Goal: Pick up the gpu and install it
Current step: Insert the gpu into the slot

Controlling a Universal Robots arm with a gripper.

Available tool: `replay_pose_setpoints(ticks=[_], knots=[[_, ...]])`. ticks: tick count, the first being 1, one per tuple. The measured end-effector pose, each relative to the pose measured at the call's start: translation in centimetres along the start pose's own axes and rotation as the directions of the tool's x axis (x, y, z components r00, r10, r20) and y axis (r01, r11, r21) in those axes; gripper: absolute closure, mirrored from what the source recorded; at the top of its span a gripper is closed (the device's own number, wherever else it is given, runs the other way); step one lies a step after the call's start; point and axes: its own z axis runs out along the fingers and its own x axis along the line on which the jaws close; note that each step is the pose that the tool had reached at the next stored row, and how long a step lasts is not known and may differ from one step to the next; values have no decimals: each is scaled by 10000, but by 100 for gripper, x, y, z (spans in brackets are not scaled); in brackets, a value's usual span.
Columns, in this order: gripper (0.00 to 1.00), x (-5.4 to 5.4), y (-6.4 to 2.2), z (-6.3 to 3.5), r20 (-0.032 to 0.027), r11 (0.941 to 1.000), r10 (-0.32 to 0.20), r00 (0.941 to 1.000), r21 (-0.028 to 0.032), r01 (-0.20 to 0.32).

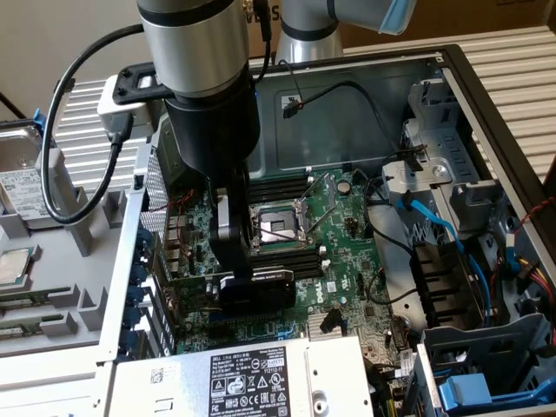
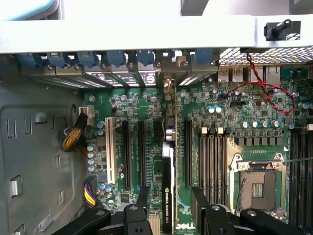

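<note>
Green motherboard [image 2: 146, 147], lying flat inside an open desktop case [image 1: 486, 95]; listed across the wrist picture from one side to the other.

Yellow-sleeved cable bundle [image 2: 74, 138]: well off to one side of the fingers, against the grey case wall.

White expansion slot [image 2: 109, 149] and black slots [image 2: 126, 154]: upright rows on the board, beyond the nearer finger.

Gripper [image 2: 170, 205]: two black fingers [image 2: 143, 198] spread apart, one on each side of the card, neither visibly pressed against it.

Gpu [image 2: 167, 196]: seen edge-on, standing upright in a slot on the motherboard, directly between the fingers; its black shroud bears a white brand label, and its silver bracket end reaches toward the rear slot openings. In the exterior view the gpu [image 1: 259, 285] shows as a black block just under the gripper [image 1: 233, 261], between the processor socket and the power supply.

Blue slot latches [image 2: 117, 58]: a row along the rear wall, far beyond the fingertips.

Memory slots [image 2: 211, 156]: black, parallel, just past the other finger.

Processor socket [image 2: 258, 183]: open, metal-framed, further out on that same side.

Red and black wire pair [image 2: 266, 90]: looped above the socket area.

Power supply [image 1: 252, 382]: silver box with label, nearest the exterior camera.
</note>
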Motion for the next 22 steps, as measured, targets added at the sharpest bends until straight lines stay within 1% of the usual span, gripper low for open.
replay_pose_setpoints(ticks=[2, 5, 6, 8, 9, 10, 22], knots=[[55, 0, 0, 0, 0, 10000, 0, 10000, 0, 0], [74, 0, 0, 0, 0, 10000, 0, 10000, 0, 0], [74, 0, 0, 0, -1, 10000, -1, 10000, 0, 1], [86, 0, 0, 0, 0, 10000, 0, 10000, 0, 0], [86, 0, 0, 0, 0, 10000, 0, 10000, 0, 0], [89, 0, 0, 0, 0, 10000, 0, 10000, 0, 0], [89, 0, 0, -1, 0, 10000, 0, 10000, 0, 0]])
